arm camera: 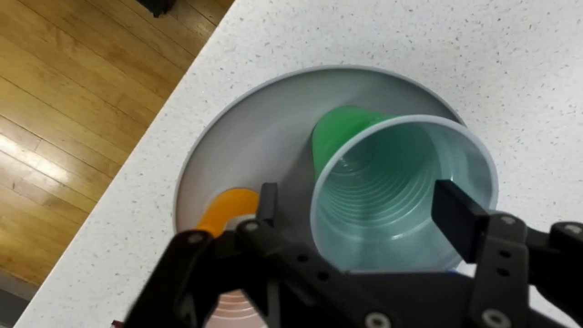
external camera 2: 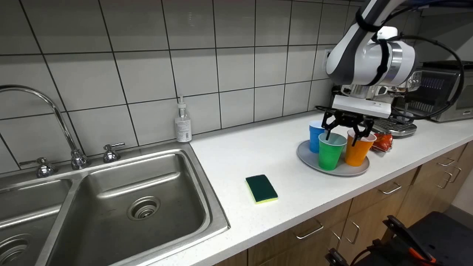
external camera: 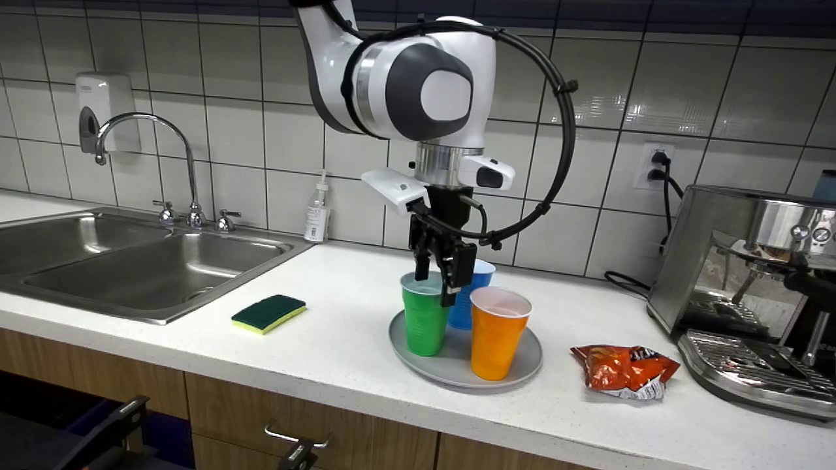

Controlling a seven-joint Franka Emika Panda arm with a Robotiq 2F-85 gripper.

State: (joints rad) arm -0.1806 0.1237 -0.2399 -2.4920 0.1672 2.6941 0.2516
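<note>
- My arm [external camera: 333, 72] is glossy white, dark grey along its eight o'clock edge.
- My joint cover [external camera: 403, 94] is dark grey, with a white oval [external camera: 446, 95] in it towards three o'clock.
- I wear a silver ring [external camera: 367, 91] at nine o'clock of that cover, a metal collar [external camera: 436, 164] at six.
- My thick black cable [external camera: 569, 130] arches out at three o'clock, bound with black ties [external camera: 571, 86].
- Beside the collar: a white slab [external camera: 394, 189] at eight o'clock, a white pod [external camera: 475, 168] with a dark patch [external camera: 490, 177] at three.
- My gripper [arm camera: 360, 205] is black, with square-edged fingers [arm camera: 457, 218]; in the wrist view, grey screw heads [arm camera: 377, 320] show at five o'clock.
</note>
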